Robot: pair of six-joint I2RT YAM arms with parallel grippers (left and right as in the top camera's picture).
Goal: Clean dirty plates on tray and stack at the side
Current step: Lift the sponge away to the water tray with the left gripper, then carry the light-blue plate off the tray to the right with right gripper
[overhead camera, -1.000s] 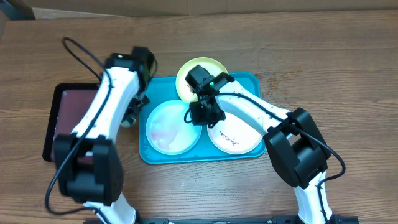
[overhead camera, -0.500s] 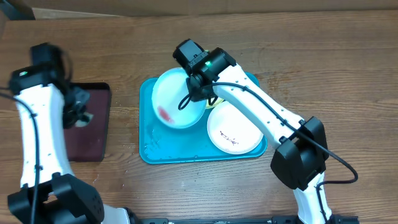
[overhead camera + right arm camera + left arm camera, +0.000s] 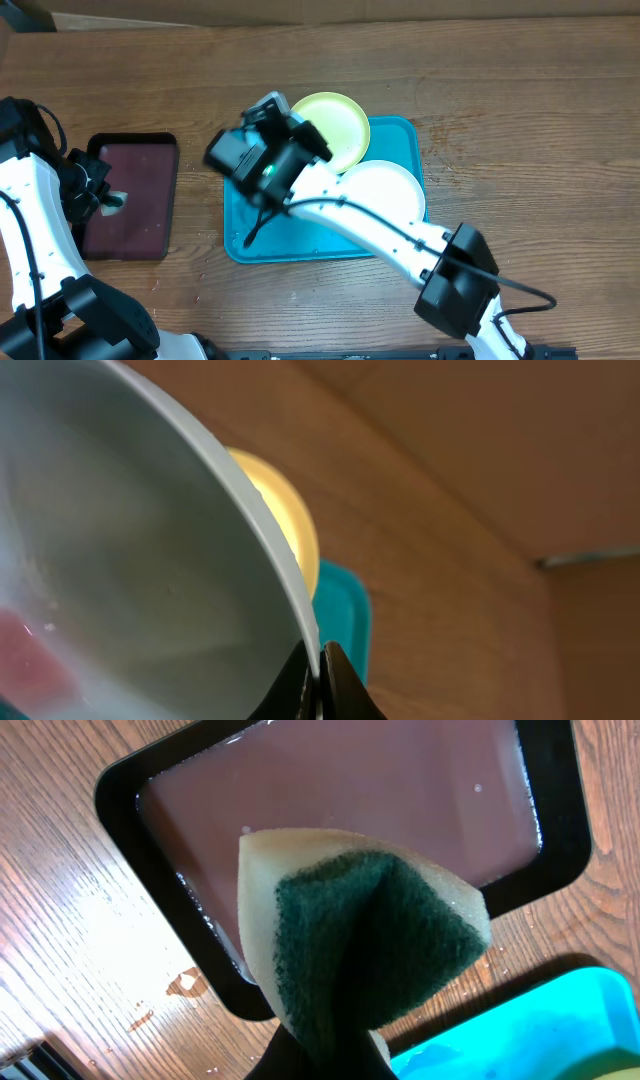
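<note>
The right tool (image 3: pixel 318 682) is clenched on the rim of the pale mint-blue round plastic plate (image 3: pixel 130 560). Only the right wrist view shows this grip. It has the two fingertips pinching the thin edge, the plate tilted steeply, and a red-pink smear (image 3: pixel 22 650) low on its inner face. From overhead the right tool (image 3: pixel 262 160) is a blur above the far-left part of the large turquoise-blue rectangular plastic tray (image 3: pixel 290 242), and the held plate cannot be made out there.

The left tool (image 3: pixel 322 1058) grasps a yellow sponge with a dark green scouring face (image 3: pixel 365 935), folded between the fingers. The left wrist view shows this close up. Behind the sponge is the black rectangular tray with a maroon inside (image 3: pixel 350 780), which glistens wet, and a corner of the turquoise tray (image 3: pixel 530 1020). Overhead, the left tool (image 3: pixel 103 198) hangs over that black tray (image 3: pixel 135 150), well to the left of the turquoise tray.

The yellow-green round plastic plate (image 3: pixel 335 130) lies at the turquoise tray's far edge, overhanging the rim. The white round plastic plate (image 3: pixel 388 192) lies in its right part, partly under the right arm.

Everything sits on a brown wood-grain surface (image 3: pixel 520 100), with pale drops beside the black tray. A cardboard-coloured strip (image 3: pixel 300 8) runs along the far edge.
</note>
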